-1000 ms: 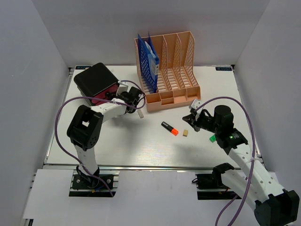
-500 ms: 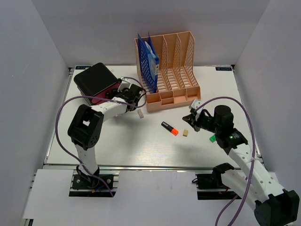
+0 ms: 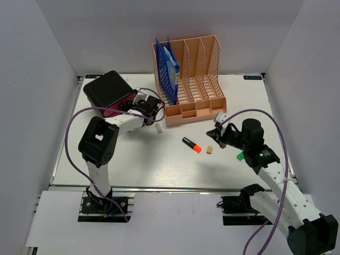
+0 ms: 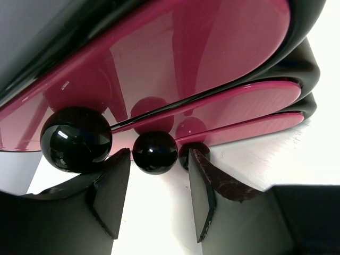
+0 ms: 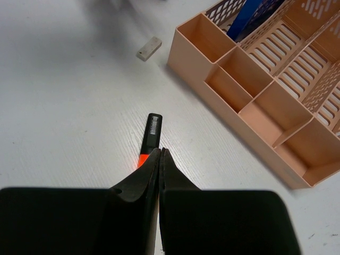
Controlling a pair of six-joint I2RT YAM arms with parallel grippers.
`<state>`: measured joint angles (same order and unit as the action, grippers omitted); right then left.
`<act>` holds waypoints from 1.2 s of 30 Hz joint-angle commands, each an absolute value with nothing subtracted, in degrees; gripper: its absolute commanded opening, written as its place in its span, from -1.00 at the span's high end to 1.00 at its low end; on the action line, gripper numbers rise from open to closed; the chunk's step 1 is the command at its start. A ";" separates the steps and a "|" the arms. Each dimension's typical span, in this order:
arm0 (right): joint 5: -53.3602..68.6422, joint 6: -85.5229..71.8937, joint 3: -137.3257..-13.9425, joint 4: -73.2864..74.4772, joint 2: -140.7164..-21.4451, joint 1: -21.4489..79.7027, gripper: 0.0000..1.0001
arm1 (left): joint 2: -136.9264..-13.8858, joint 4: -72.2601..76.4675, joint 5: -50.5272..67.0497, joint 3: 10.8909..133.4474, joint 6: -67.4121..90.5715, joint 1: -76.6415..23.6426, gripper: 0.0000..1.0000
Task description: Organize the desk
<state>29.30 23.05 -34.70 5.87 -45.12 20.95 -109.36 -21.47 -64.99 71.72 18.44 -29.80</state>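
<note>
**Two arms working over the white worktop (image 3: 133,164)**

The worktop fills the middle of the top view, with a metal rail along its near edge. At its far left stands a black drawer box (image 3: 106,87) with magenta drawer fronts (image 4: 175,69).

The left claw (image 4: 158,162) is at the right side of the box. Its fingers (image 4: 110,196) are spread to either side of a small black ball knob (image 4: 154,152). Whether they touch the knob cannot be told. A second knob (image 4: 76,139) sits just left of the first.

A peach mesh file rack (image 3: 194,79) stands at far centre, with blue files (image 3: 169,69) in its leftmost slot. Three items lie on the near side of the rack:

- a white eraser (image 3: 158,128)
- a black highlighter (image 3: 192,145) with an orange end
- a tan block (image 3: 209,150)

The right claw (image 5: 160,154) is pressed together and pinches nothing. It is positioned just beyond the tan block. In the right wrist view its tip lies over the highlighter's orange end.
</note>
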 commanded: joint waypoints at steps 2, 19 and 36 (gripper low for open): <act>28.74 23.99 -34.45 4.48 -44.91 20.57 1.00 | -109.25 -19.25 -67.67 72.51 17.75 -29.00 -0.16; 28.30 24.26 -34.19 4.39 -44.82 20.39 1.00 | -106.44 -19.15 -65.14 70.84 18.19 -29.71 0.88; 28.30 24.43 -34.01 4.31 -44.21 20.39 1.00 | -96.42 -30.40 -57.30 63.63 34.62 -40.61 0.92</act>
<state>28.47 24.14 -34.70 5.87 -45.10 20.60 -100.05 -29.43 -58.41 64.07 29.71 -40.01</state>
